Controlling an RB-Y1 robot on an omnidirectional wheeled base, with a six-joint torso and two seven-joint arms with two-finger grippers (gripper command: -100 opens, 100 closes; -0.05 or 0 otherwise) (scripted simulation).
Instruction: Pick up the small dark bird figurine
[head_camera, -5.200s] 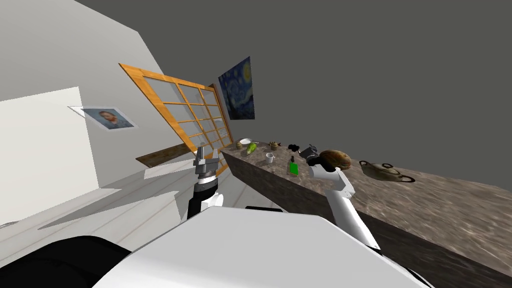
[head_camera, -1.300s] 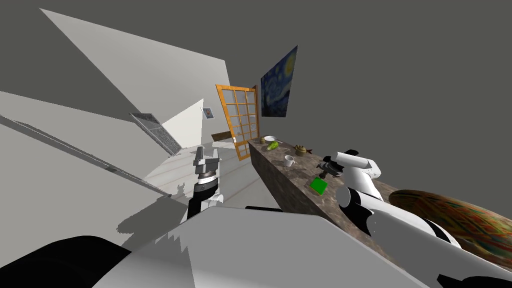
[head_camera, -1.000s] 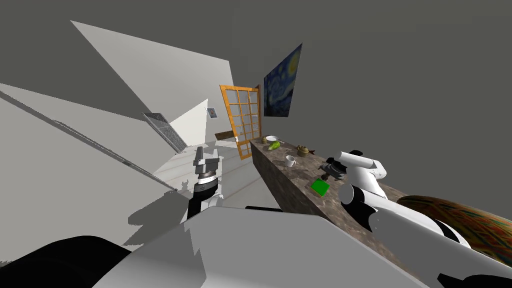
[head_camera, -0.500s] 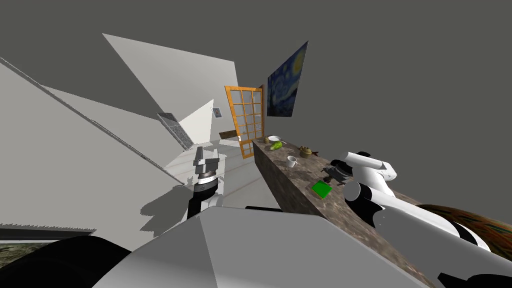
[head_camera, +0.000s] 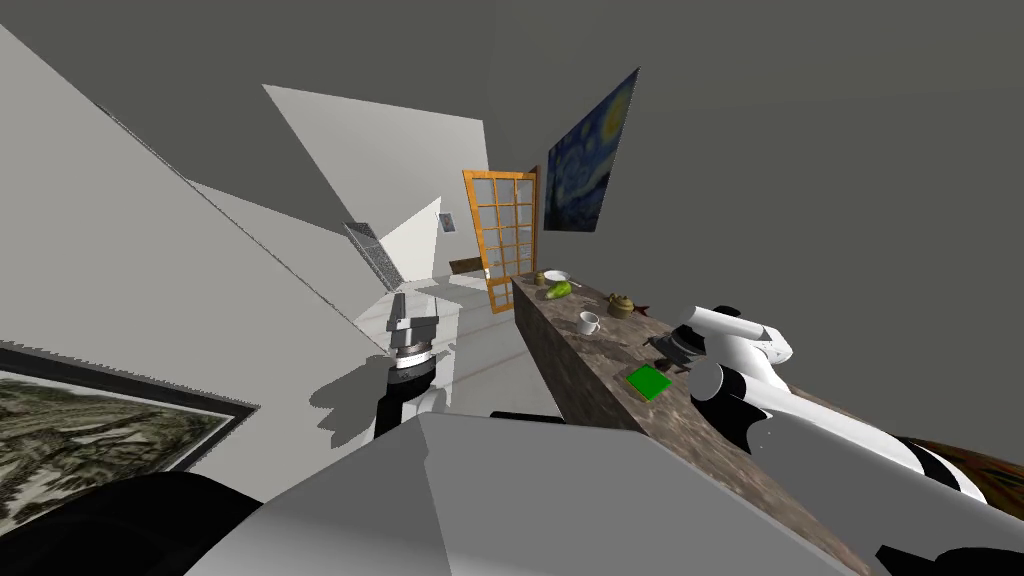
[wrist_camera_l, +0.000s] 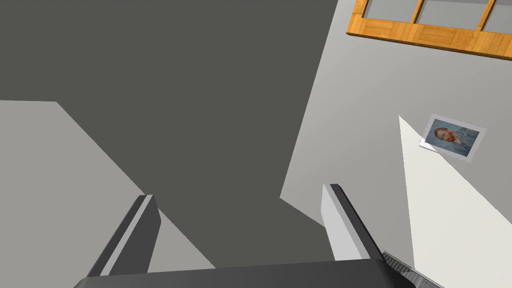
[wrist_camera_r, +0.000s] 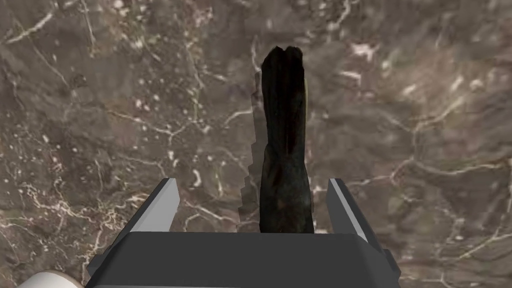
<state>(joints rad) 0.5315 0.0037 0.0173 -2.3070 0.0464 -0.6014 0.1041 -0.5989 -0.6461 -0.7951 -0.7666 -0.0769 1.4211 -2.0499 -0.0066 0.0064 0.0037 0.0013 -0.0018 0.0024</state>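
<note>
The bird figurine (wrist_camera_r: 284, 150) is near-black, faintly brown. The counter (wrist_camera_r: 100, 125) is brown marble — pale veins throughout. The cup (head_camera: 588, 322) is white.

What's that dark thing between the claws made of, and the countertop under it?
The bird figurine looks like dark wood or some rough cast material. It is near-black and matte, with faint brownish streaks along its length, and I can't tell which it is. The countertop looks like brown marble or a stone-look finish, mottled and crossed by pale branching veins.
</note>
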